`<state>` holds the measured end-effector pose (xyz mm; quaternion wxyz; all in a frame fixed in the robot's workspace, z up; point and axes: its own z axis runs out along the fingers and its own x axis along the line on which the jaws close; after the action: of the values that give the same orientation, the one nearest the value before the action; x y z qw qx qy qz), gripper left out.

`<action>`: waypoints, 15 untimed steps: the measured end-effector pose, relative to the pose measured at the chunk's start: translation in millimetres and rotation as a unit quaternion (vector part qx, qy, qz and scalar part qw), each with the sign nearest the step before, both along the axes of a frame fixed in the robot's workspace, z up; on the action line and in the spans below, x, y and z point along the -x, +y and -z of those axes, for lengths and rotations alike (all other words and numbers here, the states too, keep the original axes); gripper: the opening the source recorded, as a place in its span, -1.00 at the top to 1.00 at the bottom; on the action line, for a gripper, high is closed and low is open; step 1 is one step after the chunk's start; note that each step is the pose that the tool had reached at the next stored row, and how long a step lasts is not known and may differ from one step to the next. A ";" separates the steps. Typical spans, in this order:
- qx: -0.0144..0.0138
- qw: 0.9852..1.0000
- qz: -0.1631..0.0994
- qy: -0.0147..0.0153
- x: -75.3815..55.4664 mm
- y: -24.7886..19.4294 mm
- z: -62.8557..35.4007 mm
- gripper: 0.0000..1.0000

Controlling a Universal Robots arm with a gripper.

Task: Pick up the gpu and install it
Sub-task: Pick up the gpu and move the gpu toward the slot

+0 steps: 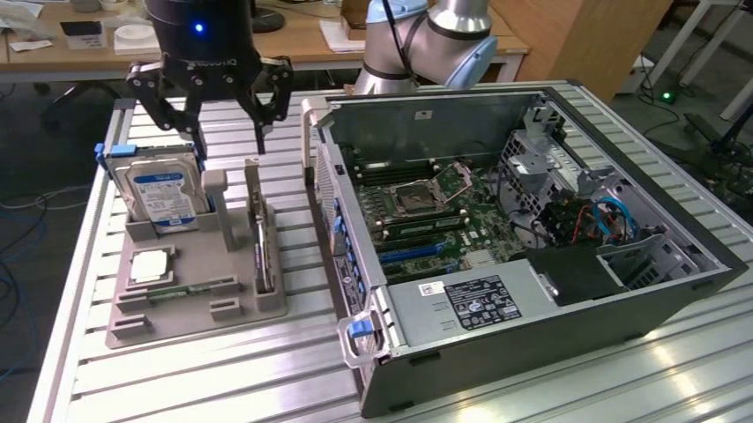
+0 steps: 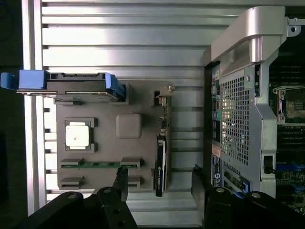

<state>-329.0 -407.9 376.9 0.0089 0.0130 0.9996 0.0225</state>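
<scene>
Alu table: gpu on edge, long axis along PC case; end effector above, fingers apart.

Ribbed silver aluminium table: grey plastic parts tray, directly below gripper; open black metal computer case, just beside gripper.

Exterior view: tray on counter, computer case just beside it at 3 o'clock. On tray: hard drive upright at 11 o'clock, gpu on edge along 3 o'clock side, processor chip at 9, memory stick at 6.
</scene>
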 end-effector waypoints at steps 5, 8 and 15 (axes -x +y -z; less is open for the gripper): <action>0.000 1.000 -0.001 0.000 0.0 0.0 5.6 -0.29; 0.000 1.000 -0.001 0.000 0.0 0.0 10.1 -0.29; 0.000 1.000 -0.002 0.000 0.0 0.0 18.5 -0.29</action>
<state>-329.0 -407.8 358.5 0.0088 0.0112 0.9996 0.0224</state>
